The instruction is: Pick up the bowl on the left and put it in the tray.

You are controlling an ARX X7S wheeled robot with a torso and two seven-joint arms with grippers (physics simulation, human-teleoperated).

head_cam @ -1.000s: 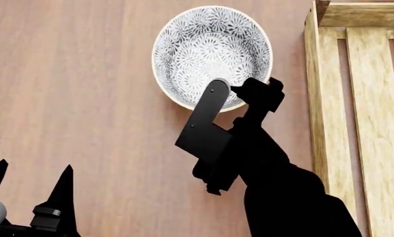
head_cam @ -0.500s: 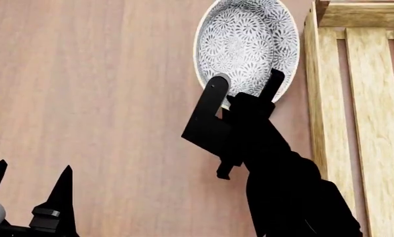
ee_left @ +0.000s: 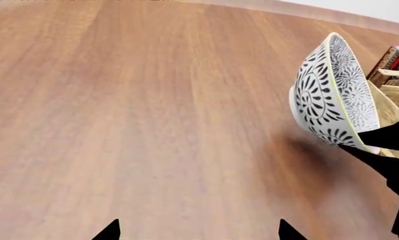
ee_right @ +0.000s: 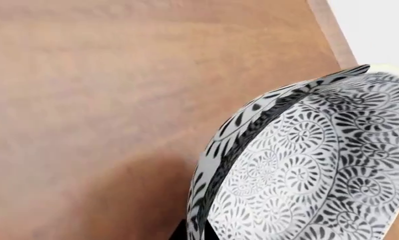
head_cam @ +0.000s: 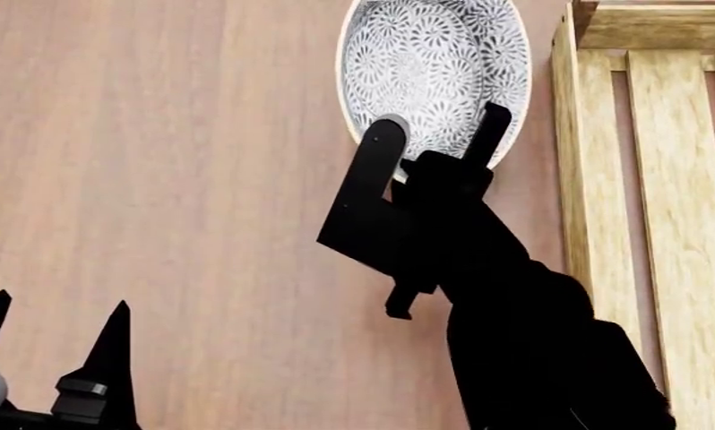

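Observation:
The bowl, white with a grey-blue floral pattern, hangs tilted above the wooden table, just left of the tray. My right gripper is shut on the bowl's near rim, with one finger inside it. In the right wrist view the bowl fills the right side of the frame and its rim runs between the jaws of my right gripper. The left wrist view shows the bowl raised off the table, with its shadow below. My left gripper stands open over bare table near the front left, seen as two tips.
The tray's end rail and near side wall stand close to the bowl's right. A red-brown box lies beyond the tray's end. Bare wooden table stretches to the left.
The bowl has come off the table in my right gripper, tilted up, and shifted right toward the tray and farther away. The left gripper has not moved.

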